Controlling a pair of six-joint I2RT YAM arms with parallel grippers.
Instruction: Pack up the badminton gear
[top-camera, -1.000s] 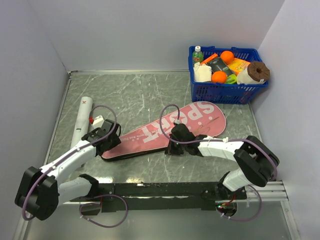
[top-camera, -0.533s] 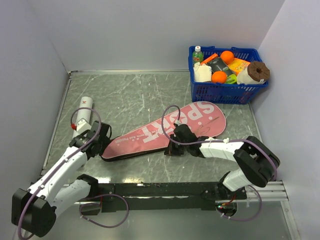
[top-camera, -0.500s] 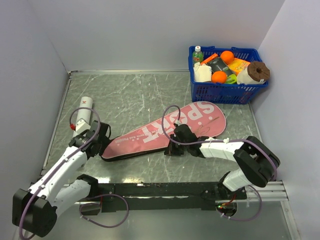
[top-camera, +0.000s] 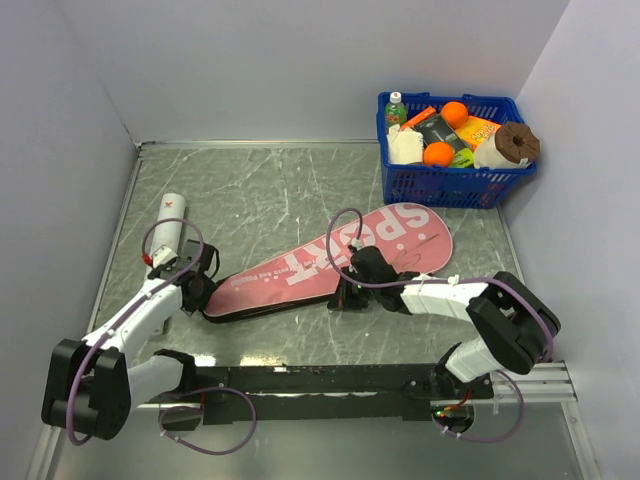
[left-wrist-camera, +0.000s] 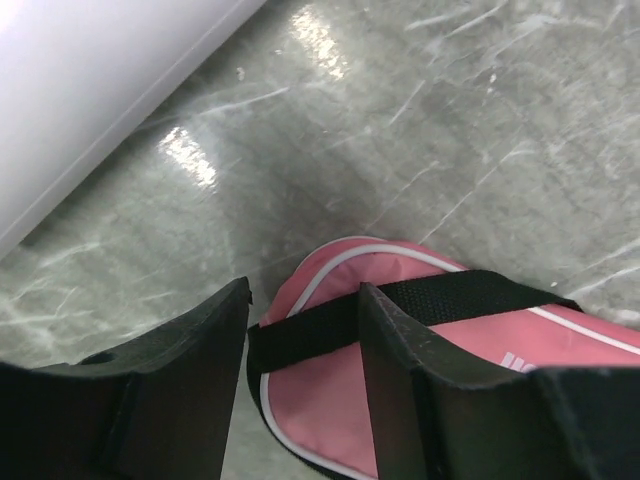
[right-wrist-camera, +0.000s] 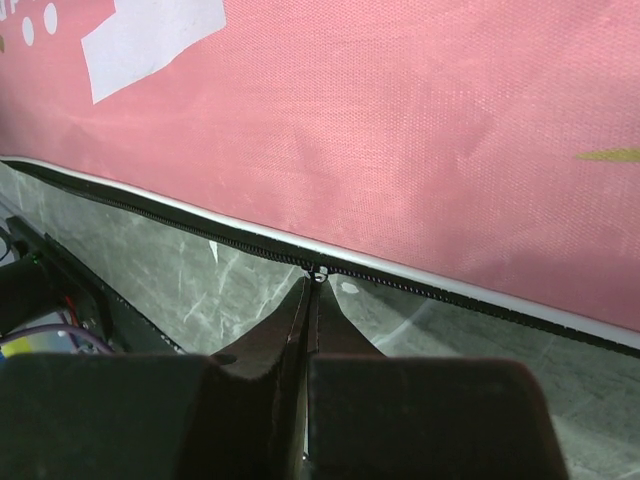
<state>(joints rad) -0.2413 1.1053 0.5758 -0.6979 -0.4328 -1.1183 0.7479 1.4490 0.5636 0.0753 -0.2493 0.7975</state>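
Note:
The pink racket-shaped bag (top-camera: 340, 255) with white lettering lies flat and slantwise in the middle of the table. My left gripper (top-camera: 197, 290) is open at the bag's narrow end. In the left wrist view its fingers (left-wrist-camera: 190, 360) straddle the bag's black strap (left-wrist-camera: 440, 298) over the pink tip (left-wrist-camera: 320, 400). My right gripper (top-camera: 345, 296) is shut on the zipper pull (right-wrist-camera: 316, 274) at the bag's near edge (right-wrist-camera: 400, 130). The white tube (top-camera: 165, 228) lies left of the bag; it also shows in the left wrist view (left-wrist-camera: 90, 80). Rackets and shuttlecock are out of view.
A blue plastic basket (top-camera: 450, 186) of groceries stands at the back right corner. White walls close the table at the left, back and right. The arm bases and a rail run along the near edge.

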